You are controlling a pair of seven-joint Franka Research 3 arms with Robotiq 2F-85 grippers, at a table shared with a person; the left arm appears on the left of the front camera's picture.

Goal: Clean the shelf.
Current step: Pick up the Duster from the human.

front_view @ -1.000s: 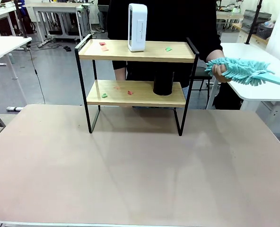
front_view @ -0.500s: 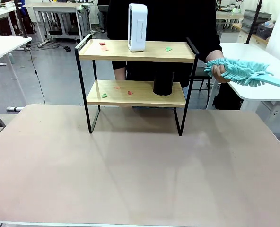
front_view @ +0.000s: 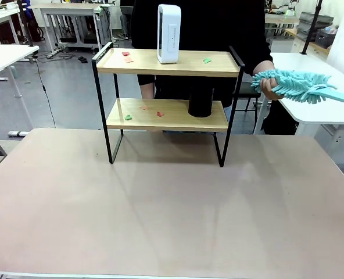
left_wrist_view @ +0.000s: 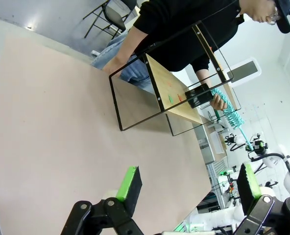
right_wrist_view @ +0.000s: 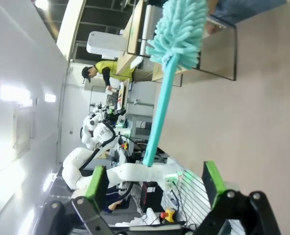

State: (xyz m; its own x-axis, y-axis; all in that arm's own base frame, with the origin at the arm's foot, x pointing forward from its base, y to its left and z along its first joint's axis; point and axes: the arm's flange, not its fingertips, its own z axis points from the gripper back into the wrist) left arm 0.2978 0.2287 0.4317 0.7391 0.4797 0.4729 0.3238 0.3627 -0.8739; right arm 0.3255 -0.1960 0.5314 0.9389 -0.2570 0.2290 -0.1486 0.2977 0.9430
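**A:** How are the claws?

**B:** The left gripper (left_wrist_view: 189,188) is spread wide with nothing in it. The right gripper (right_wrist_view: 155,188) is just as wide and empty.

**A:** And the shelf?

**B:** The shelf (front_view: 137,61) stands on the far part of the tabletop (front_view: 172,221), at 2 o'clock from the left gripper. A white device (front_view: 168,33) is on the top board and a black cylinder (front_view: 200,102) on the lower one. Coloured scraps (front_view: 126,56) lie on both. At the shelf's 3 o'clock a person's hand (front_view: 268,87) holds a teal duster (front_view: 297,86).
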